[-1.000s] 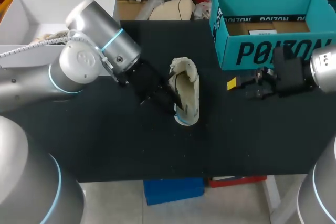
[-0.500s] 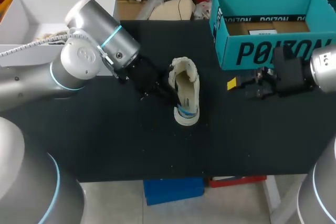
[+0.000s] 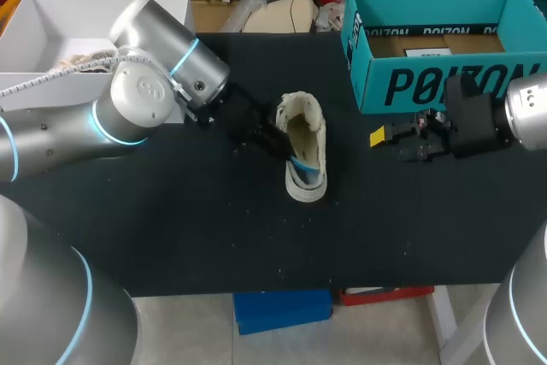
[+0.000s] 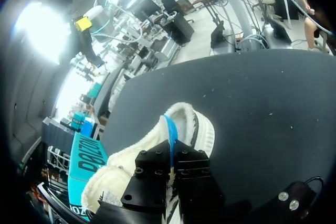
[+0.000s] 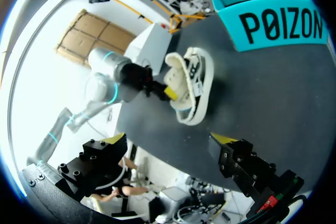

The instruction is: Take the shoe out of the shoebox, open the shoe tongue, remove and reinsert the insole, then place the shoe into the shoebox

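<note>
A cream knit shoe (image 3: 304, 153) lies on the black table (image 3: 205, 237), its opening facing up. Its blue insole (image 3: 308, 167) shows inside, partly raised. My left gripper (image 3: 278, 138) sits at the shoe's opening. In the left wrist view the left gripper (image 4: 171, 167) has its fingers together on the edge of the blue insole (image 4: 169, 132), ahead of which lies the shoe (image 4: 197, 127). The teal shoebox (image 3: 444, 83) stands open at the back right. Just in front of the box, my right gripper (image 3: 395, 137) is open and holds nothing. The right wrist view shows the right gripper (image 5: 168, 140) with its fingers wide apart and the shoe (image 5: 191, 85) ahead.
A white open box (image 3: 51, 14) stands at the back left, partly behind my left arm. The near half of the table is bare black cloth. The table's front edge runs well in front of the shoe.
My left gripper closed on the insole and drew back toward the far left. The blue insole lifted and shows more. The shoe shifted slightly right. The right arm stayed still.
</note>
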Controlling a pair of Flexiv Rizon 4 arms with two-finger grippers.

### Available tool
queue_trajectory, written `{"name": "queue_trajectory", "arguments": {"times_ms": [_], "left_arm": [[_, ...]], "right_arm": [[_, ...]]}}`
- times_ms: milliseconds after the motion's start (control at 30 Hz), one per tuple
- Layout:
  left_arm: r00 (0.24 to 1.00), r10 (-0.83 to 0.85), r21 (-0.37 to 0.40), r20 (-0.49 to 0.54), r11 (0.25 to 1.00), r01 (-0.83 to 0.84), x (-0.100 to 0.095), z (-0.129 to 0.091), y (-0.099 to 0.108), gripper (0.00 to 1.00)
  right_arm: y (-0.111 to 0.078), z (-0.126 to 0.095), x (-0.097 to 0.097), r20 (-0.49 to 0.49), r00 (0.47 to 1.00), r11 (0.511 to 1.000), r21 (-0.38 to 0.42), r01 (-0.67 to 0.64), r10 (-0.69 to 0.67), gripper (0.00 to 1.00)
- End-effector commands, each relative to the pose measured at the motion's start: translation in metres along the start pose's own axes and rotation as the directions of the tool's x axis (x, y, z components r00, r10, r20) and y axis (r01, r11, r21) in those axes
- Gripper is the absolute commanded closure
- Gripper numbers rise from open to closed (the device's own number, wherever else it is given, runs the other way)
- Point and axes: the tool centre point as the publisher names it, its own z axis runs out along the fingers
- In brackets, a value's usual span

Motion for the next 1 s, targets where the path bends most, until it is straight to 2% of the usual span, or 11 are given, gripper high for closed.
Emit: {"name": "queue_trajectory", "arguments": {"times_ms": [33,567,600,633,667,700,733,1000], "left_arm": [[1.000,0.012,-0.017,-0.025,1.000,-0.012,-0.004,0.006,0.003,1.00],[0.966,0.077,-0.092,-0.247,0.991,-0.102,0.008,0.029,-0.006,1.00],[0.960,0.074,-0.099,-0.270,0.990,-0.104,0.010,0.031,-0.006,0.94],[0.956,0.071,-0.103,-0.284,0.989,-0.105,0.011,0.031,-0.005,0.75],[0.954,0.069,-0.106,-0.290,0.989,-0.104,0.012,0.031,-0.006,0.54],[0.954,0.065,-0.108,-0.292,0.989,-0.100,0.013,0.030,-0.006,0.23],[0.954,0.062,-0.108,-0.292,0.989,-0.097,0.013,0.028,-0.007,0.00],[0.974,0.044,-0.067,-0.222,0.996,-0.060,-0.011,0.004,-0.019,0.00]], "right_arm": [[0.000,0.000,0.000,0.002,1.000,1.000,0.002,-0.001,0.001,0.00],[0.000,0.000,0.000,0.002,1.000,1.000,0.002,-0.001,0.001,0.00],[0.000,0.000,0.000,0.002,1.000,1.000,0.002,-0.001,0.001,0.00],[0.000,0.000,0.000,0.002,1.000,1.000,0.002,-0.001,0.001,0.00],[0.000,0.000,0.000,0.002,1.000,1.000,0.002,-0.001,0.001,0.00],[0.000,0.000,0.000,0.002,1.000,1.000,0.002,-0.001,0.001,0.00],[0.000,0.000,0.000,0.002,1.000,1.000,0.002,-0.001,0.001,0.00],[0.000,0.000,0.000,0.002,1.000,1.000,0.002,-0.001,0.001,0.00]]}}
